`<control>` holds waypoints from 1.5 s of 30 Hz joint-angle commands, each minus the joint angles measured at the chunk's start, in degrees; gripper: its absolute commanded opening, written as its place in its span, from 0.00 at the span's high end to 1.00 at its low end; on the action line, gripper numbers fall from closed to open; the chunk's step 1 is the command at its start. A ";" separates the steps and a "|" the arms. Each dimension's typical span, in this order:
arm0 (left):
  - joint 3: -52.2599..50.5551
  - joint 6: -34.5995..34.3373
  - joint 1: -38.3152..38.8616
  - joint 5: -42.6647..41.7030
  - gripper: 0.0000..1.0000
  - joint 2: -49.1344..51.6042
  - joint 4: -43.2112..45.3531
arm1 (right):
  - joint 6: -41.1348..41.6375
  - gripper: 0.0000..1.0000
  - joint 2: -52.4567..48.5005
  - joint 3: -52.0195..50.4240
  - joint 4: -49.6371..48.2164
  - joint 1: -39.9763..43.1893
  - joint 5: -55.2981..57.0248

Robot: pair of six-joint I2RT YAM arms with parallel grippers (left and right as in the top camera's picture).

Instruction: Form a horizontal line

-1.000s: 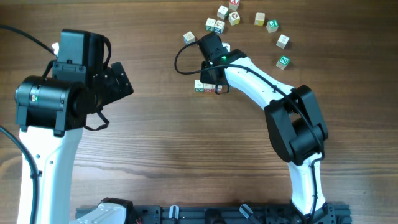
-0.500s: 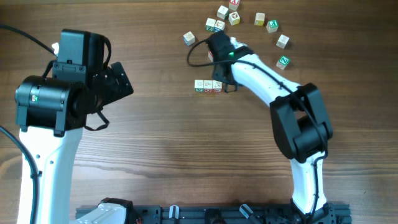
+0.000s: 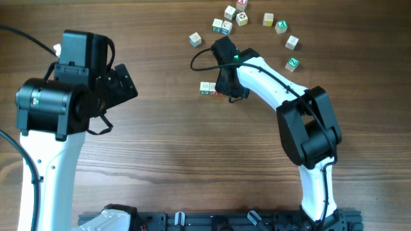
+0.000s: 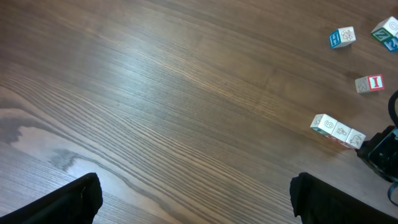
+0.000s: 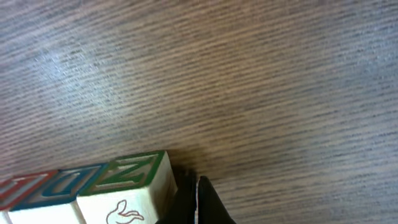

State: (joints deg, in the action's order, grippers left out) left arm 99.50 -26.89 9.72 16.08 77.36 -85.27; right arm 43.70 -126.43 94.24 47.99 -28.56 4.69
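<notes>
A short row of 3 small pale letter cubes, printed in green and red and touching side to side, lies on the brown wooden bench, in its far middle part. The white-and-black right arm's pincer stands at the row's right end and hides that end from overhead. Its wrist view shows 2 dark fingers, closed together, just beside the last cube face, which carries a green letter. This pincer is clenched. The left arm's pincer hangs released over bare wood well to the left of the row, its 2 fingers wide apart and grasping nothing. Loose cubes of the same kind lie scattered beyond the row, toward the far right.
</notes>
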 commanded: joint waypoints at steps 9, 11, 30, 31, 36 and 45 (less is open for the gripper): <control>0.15 -0.55 -0.35 0.70 0.00 0.00 0.13 | -1.86 0.95 1.29 0.26 -2.47 0.13 2.99; 0.15 -0.55 -0.35 0.70 0.00 0.00 0.13 | -3.26 0.95 1.29 0.26 -3.10 0.13 2.95; 0.15 -0.55 -0.35 0.68 0.00 0.00 0.13 | -3.56 0.95 18.43 1.29 6.01 4.28 16.98; 0.15 -0.55 -0.35 0.68 0.00 0.00 0.13 | -3.61 0.95 20.94 1.29 6.69 4.28 17.40; 0.15 -0.55 -0.35 0.68 0.00 0.00 0.13 | -3.23 0.42 36.17 1.29 9.55 4.26 17.14; 0.15 -0.55 -0.35 0.70 0.00 0.00 0.13 | -3.06 0.00 55.95 1.29 11.89 4.26 17.11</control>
State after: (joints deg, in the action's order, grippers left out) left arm 99.50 -26.89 9.72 16.08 77.36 -85.27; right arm 40.69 -72.55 94.89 59.64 -24.12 20.86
